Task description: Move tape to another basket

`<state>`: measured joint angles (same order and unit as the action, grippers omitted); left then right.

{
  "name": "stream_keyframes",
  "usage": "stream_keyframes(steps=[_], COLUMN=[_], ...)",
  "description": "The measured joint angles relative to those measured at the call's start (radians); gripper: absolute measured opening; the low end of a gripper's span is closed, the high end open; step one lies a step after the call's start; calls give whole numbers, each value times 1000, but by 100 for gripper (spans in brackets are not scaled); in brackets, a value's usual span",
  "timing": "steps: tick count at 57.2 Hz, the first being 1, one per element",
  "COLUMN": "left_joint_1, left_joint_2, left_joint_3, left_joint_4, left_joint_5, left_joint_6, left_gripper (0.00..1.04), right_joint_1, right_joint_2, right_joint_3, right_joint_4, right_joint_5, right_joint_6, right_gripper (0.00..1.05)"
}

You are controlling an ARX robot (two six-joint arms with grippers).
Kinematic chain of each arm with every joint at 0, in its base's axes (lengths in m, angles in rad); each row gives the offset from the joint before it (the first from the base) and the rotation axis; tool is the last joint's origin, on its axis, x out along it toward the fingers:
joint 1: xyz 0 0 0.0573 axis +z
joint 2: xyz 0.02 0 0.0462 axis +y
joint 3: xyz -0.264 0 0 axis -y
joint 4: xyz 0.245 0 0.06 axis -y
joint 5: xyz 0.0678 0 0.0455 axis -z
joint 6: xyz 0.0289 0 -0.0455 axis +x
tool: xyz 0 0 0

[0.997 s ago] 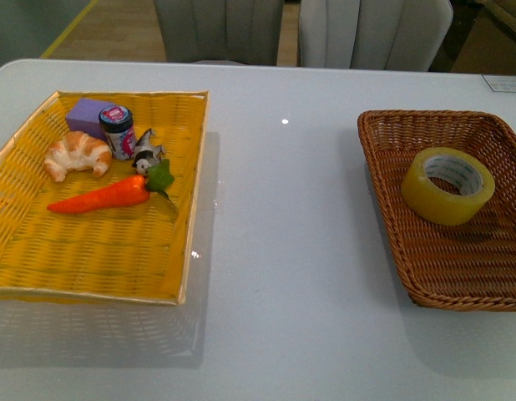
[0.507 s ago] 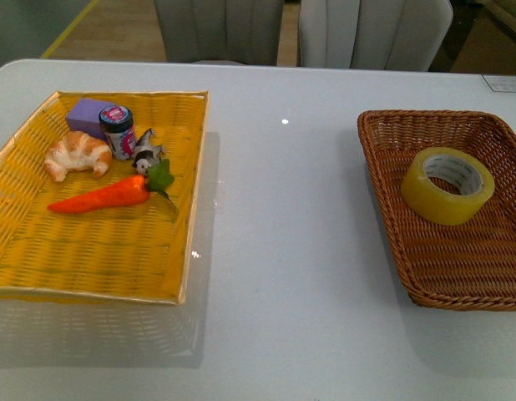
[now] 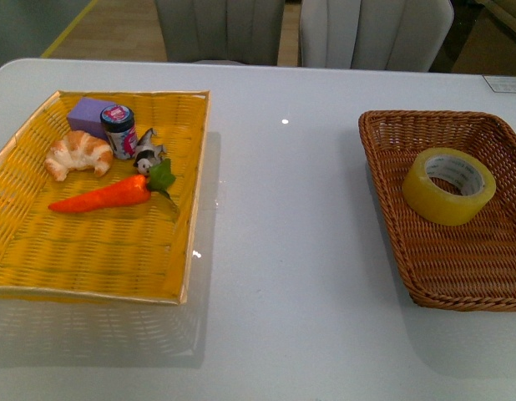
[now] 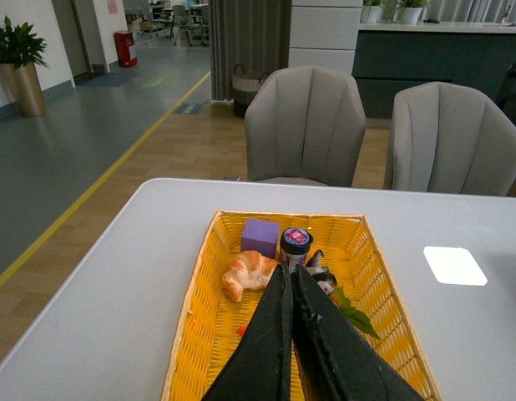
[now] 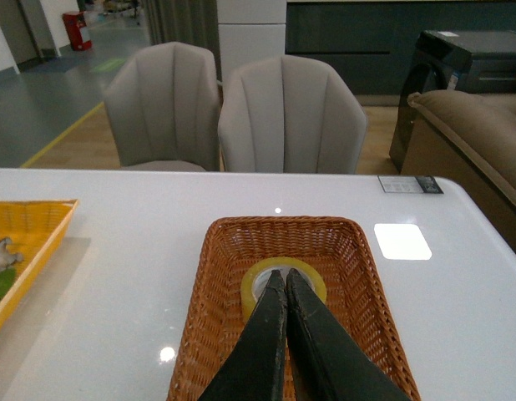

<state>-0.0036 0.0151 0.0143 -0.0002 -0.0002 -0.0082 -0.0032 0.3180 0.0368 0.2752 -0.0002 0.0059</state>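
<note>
The tape (image 3: 448, 185), a yellowish translucent roll with a white printed core, lies tilted inside the brown wicker basket (image 3: 383, 180) at the right of the table. In the right wrist view the tape (image 5: 312, 282) lies in the brown basket (image 5: 216, 292), partly hidden behind my right gripper (image 5: 285, 274), which is shut, empty and raised above it. My left gripper (image 4: 289, 269) is shut and empty, raised above the yellow basket (image 4: 199, 334). Neither arm shows in the front view.
The yellow basket (image 3: 191, 209) at the left holds a croissant (image 3: 77, 154), a purple block (image 3: 88, 113), a small jar (image 3: 118, 130), a small toy animal (image 3: 146, 155) and a toy carrot (image 3: 103, 196). Two grey chairs (image 3: 366, 33) stand behind the white table (image 3: 283, 251).
</note>
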Motion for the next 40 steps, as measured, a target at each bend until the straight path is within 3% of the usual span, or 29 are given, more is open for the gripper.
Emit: stream_keyframes(steps=[28,32,40], left_joint_1=[0,0,0], left_joint_2=[0,0,0], left_joint_3=[0,0,0], left_joint_4=[0,0,0], left_joint_5=[0,0,0], left_joint_6=[0,0,0], left_gripper=[2,2,2], right_joint_1=[1,2,2], right_joint_2=[-148,-266,-310], right_joint_3=[-14,-14,-14], right_joint_4=[-105,-254,-272], right_joint_5=[0,2,1], right_joint_6=[0,0,0], right_gripper=[2,2,2])
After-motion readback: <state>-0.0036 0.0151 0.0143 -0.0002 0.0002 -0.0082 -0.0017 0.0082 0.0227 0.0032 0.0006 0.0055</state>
